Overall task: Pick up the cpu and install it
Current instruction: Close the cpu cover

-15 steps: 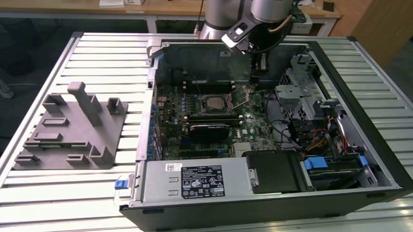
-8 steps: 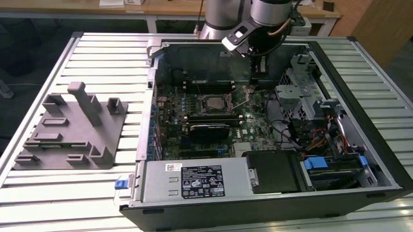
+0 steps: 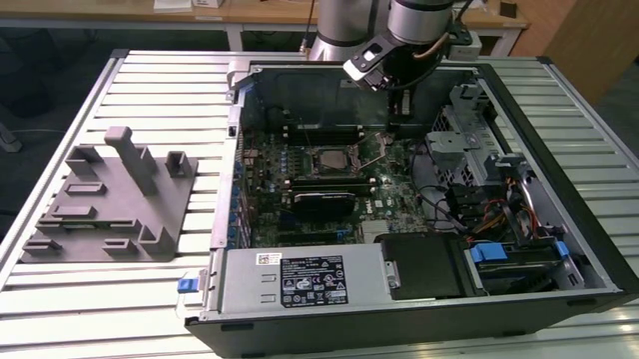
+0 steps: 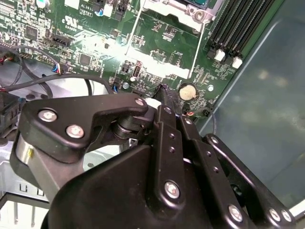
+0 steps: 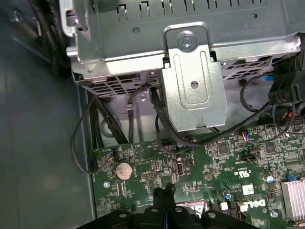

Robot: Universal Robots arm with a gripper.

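Observation:
My gripper hangs over the back right of the motherboard inside the open computer case. In both wrist views its black fingers meet at a narrow tip with nothing between them, just above the board near a round coin battery. The processor socket, with its metal frame, lies near the board's centre, to the exterior view's left of the gripper. The cpu sits in it. A corner of the socket frame appears in the second wrist view.
A grey plastic fixture stands on the slatted table at the exterior view's left. Inside the case are a metal drive cage, loose black cables, memory slots and a power supply at the front.

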